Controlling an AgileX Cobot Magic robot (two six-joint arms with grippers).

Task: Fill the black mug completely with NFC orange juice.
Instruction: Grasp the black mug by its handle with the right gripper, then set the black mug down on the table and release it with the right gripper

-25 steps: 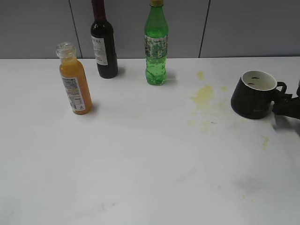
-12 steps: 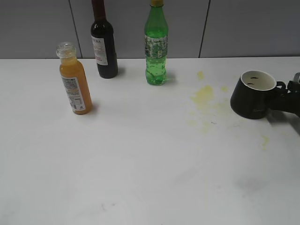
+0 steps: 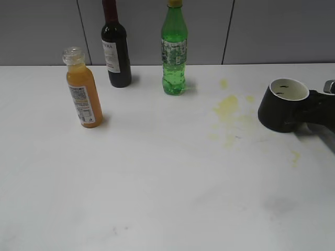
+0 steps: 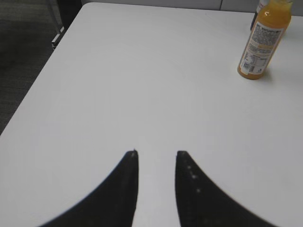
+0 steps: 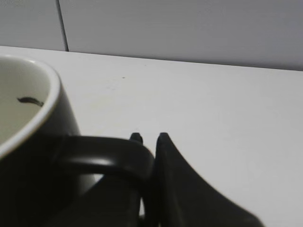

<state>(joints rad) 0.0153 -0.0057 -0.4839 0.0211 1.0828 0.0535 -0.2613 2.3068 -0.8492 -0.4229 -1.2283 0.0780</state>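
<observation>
The black mug [image 3: 282,107] with a white inside sits at the right of the white table, upright. My right gripper [image 3: 315,111] is shut on its loop handle [image 5: 102,153]; in the right wrist view the mug [image 5: 28,142] fills the left side beside the jaws [image 5: 149,138]. The NFC orange juice bottle [image 3: 84,91], clear with a white label and no cap, stands at the left; it also shows in the left wrist view [image 4: 265,40]. My left gripper [image 4: 156,153] is open and empty, above bare table, well short of the bottle.
A dark wine bottle [image 3: 116,47] and a green soda bottle [image 3: 174,49] stand at the back by the grey wall. Yellowish stains [image 3: 226,107] mark the table left of the mug. The table's left edge [image 4: 33,80] drops to a dark floor.
My right gripper has moved in from the right edge and closed on the mug's handle. The mug has barely shifted. The left side is unchanged.
</observation>
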